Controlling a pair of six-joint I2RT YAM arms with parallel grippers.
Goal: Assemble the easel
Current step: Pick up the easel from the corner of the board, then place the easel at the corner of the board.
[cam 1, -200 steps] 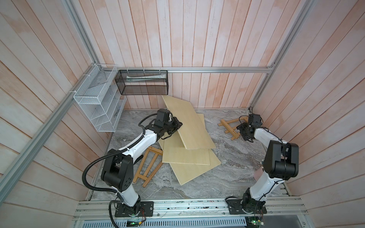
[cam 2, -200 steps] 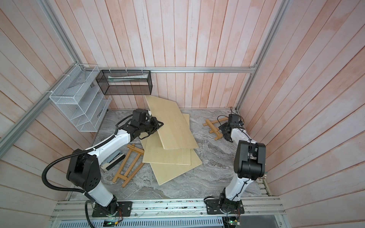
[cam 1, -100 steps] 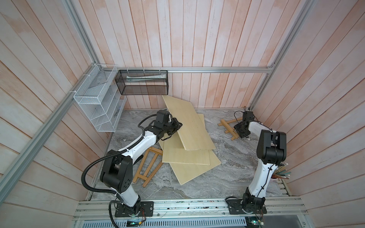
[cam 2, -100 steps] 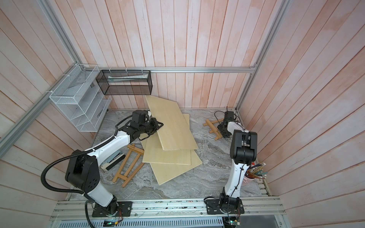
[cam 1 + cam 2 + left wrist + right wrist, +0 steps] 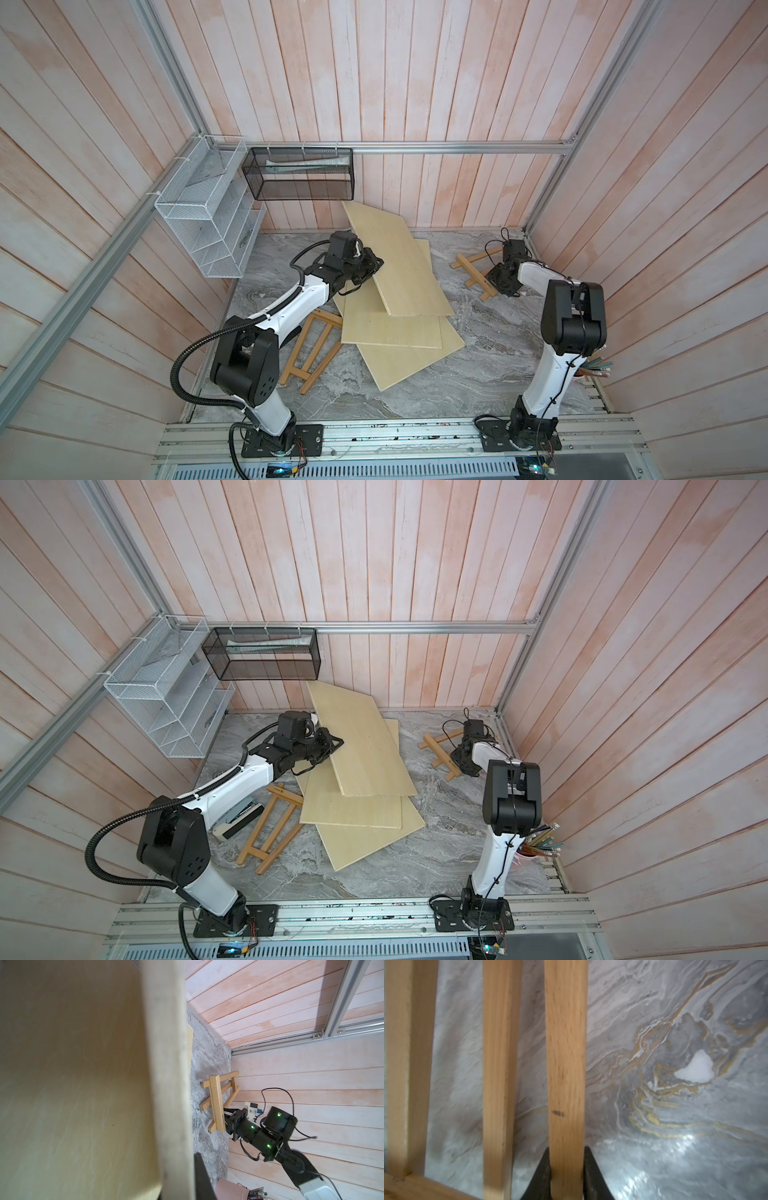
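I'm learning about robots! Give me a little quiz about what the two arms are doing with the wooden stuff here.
1. True or false: the left hand grips the top plywood board and holds it tilted.
2. What is the right hand clamped on?
A) a slat of the small easel frame
B) the pink cup
C) the black mesh basket
3. Count: how many other plywood boards lie beneath the top one on the table?

Key: 1 true; 2 A; 3 two.
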